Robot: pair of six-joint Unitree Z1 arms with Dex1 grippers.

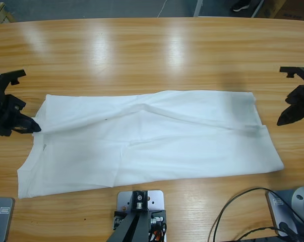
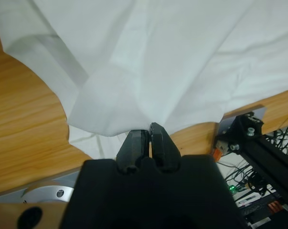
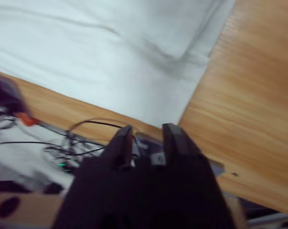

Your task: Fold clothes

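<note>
The white T-shirt [image 1: 152, 138] lies spread across the middle of the long wooden table [image 1: 141, 55], folded into a wide band that runs from the left side to the right side. At your far left in the high view, the left gripper [image 1: 35, 127] stands at the shirt's left edge, with its tip touching the cloth. In the left wrist view you see its two black jaws pressed together, and a fold of the T-shirt [image 2: 148, 67] lies just over their tips; you cannot tell for sure whether cloth is caught between them. Going right, a raised crease runs across the middle of the shirt, from the left edge up to the centre and then down toward the right edge. The shirt's right end lies flat, with its lower corner near the front of the table. At the far right, the right gripper [image 1: 284, 121] hangs apart from the cloth, over bare wood. In the right wrist view, the right gripper [image 3: 146, 136] shows a narrow gap between its jaws, with nothing in it.
</note>
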